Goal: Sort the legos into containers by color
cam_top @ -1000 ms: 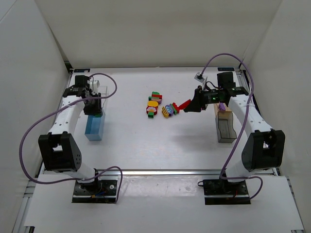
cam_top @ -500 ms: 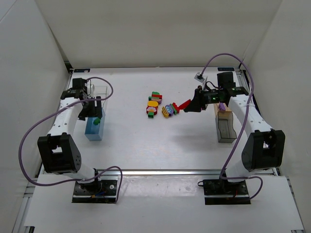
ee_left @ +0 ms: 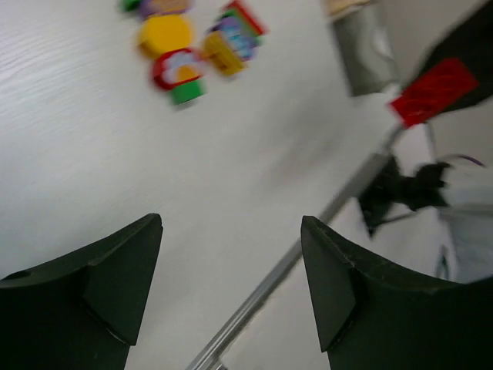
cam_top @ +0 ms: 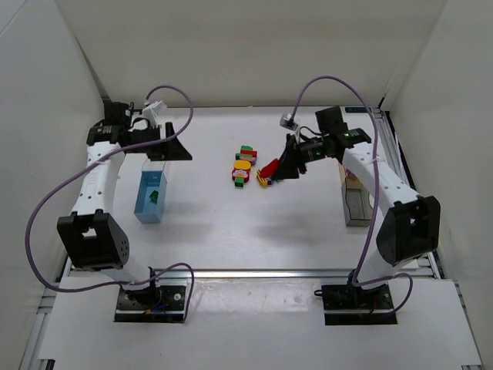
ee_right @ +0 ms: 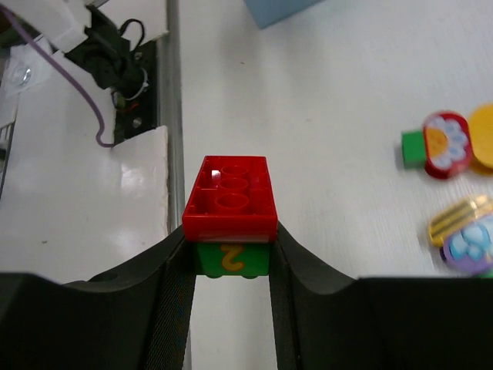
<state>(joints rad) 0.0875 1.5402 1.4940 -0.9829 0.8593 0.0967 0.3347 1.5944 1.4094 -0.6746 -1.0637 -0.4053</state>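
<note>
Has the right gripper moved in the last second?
Yes. In the top view the right gripper, shut on a red-and-green lego, has shifted left, away from the dark container and toward the loose legos.

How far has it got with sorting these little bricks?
Barely started. Done: one green piece lies in the light blue box. In hand: the right fingers pinch a green brick with a red brick stuck on top. The left fingers are open and empty. Left: a cluster of mixed-colour bricks in the middle, still unsorted.
</note>
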